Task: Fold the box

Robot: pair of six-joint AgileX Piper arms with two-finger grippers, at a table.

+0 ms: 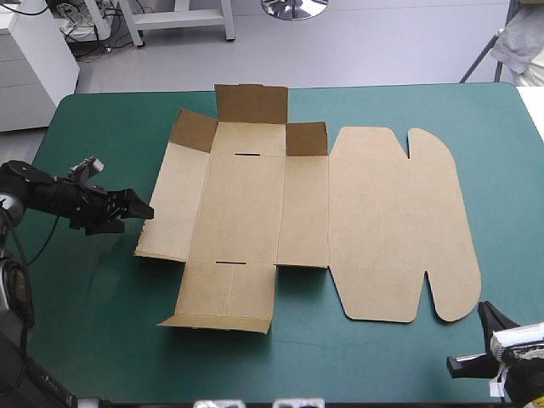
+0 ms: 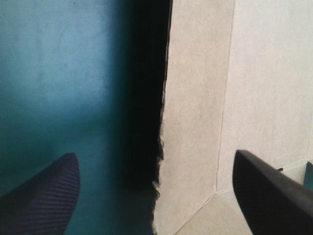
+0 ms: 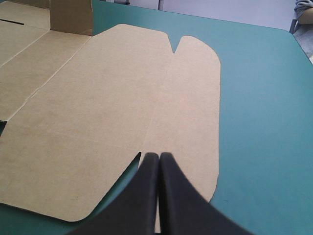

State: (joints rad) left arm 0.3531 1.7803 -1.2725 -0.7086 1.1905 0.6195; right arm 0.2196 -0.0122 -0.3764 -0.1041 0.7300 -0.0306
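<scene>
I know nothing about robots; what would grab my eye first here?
A big brown box lies unfolded across the table, mostly flat, raised along its far, left and near sides. The left gripper, open, points at its left edge; the right gripper, shut, sits by its near right corner.

Teal-green table (image 1: 102, 127), brown box (image 1: 246, 212) spread across its middle.
</scene>
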